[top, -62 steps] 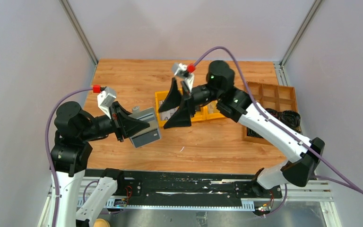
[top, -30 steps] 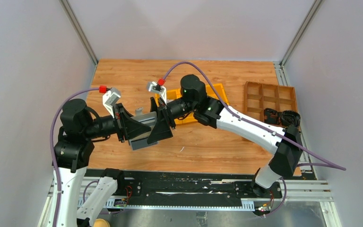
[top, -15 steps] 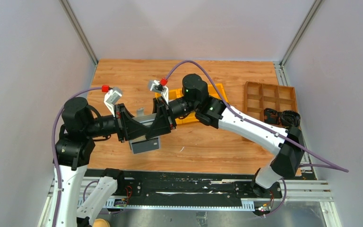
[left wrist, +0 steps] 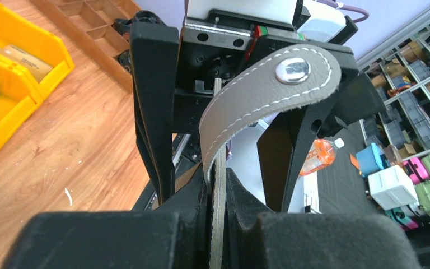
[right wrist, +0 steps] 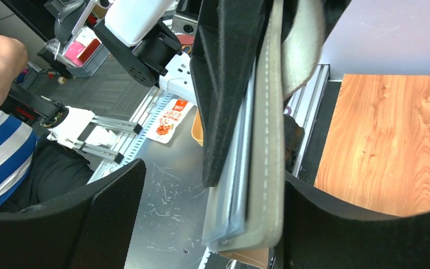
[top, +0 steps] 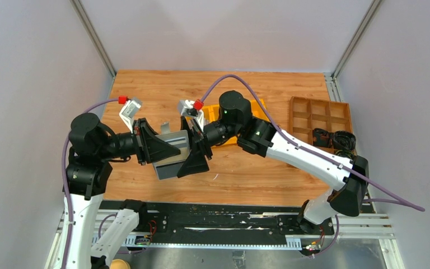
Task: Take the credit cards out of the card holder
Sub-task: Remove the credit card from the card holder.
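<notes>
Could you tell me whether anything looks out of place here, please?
Only the snap strap of the card holder: it is unfastened and curls loose beyond the left gripper, which clamps the holder in mid-air. Nothing else stands out.

L arm (top: 116, 147) reaching right, L jaws clamped tight; R arm (top: 308, 154) stretched left, R jaws spread wide
</notes>
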